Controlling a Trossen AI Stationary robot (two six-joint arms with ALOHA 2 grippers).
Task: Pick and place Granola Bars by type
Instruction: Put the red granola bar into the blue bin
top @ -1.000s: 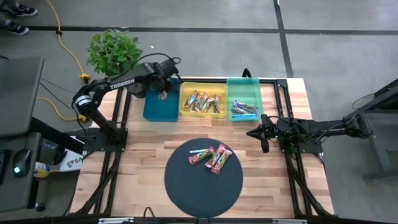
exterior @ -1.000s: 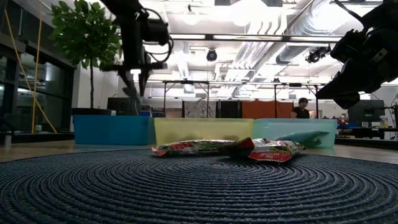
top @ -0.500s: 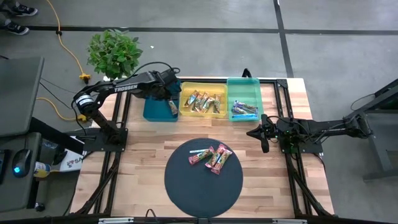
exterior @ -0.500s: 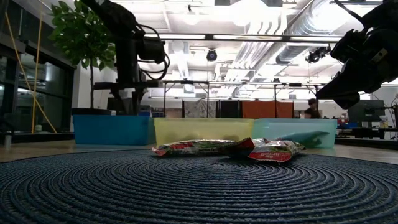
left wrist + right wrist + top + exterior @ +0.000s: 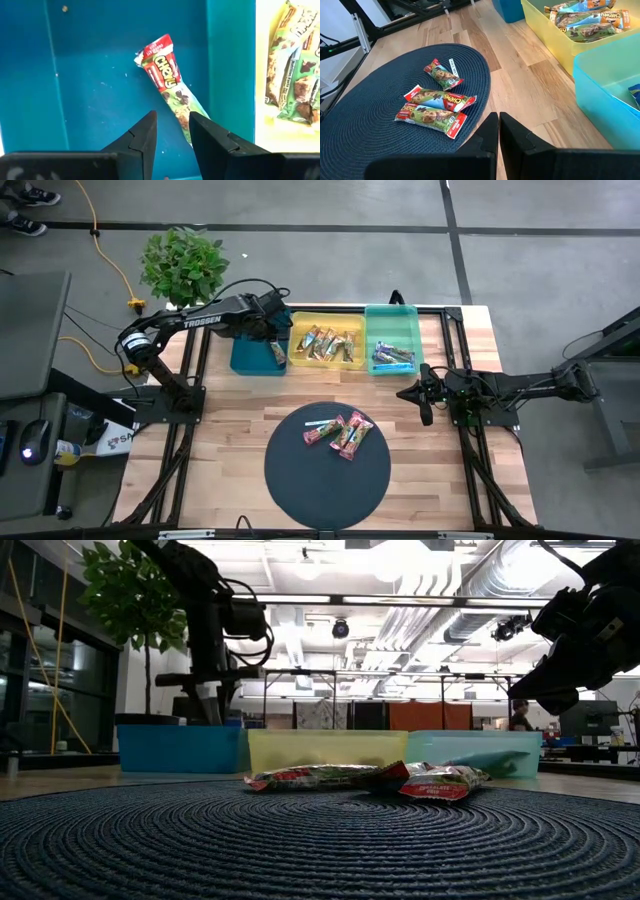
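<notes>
My left gripper (image 5: 277, 352) stands open over the blue tray (image 5: 245, 358), near its right wall. In the left wrist view its fingertips (image 5: 172, 125) hover above one red-and-green granola bar (image 5: 167, 82). That bar lies flat on the tray floor along the wall, its near end hidden behind one finger. Three more red bars (image 5: 340, 432) lie together on the dark round mat (image 5: 300, 480). The yellow tray (image 5: 325, 368) holds several orange-green bars, and the teal tray (image 5: 392, 318) holds blue ones. My right gripper (image 5: 424, 405) waits shut at the table's right side, holding nothing.
The three trays stand side by side along the table's far edge. A potted plant (image 5: 180, 260) stands off the table's far left corner. Bare wood shows between the mat and the trays and on both sides of the mat. A person walks in the room behind.
My left gripper moved from the far part of the blue tray toward its near right corner, sank lower and came upright from a tilt. The red bar seen at the gripper shifted with it. For the last half second nothing has moved.
</notes>
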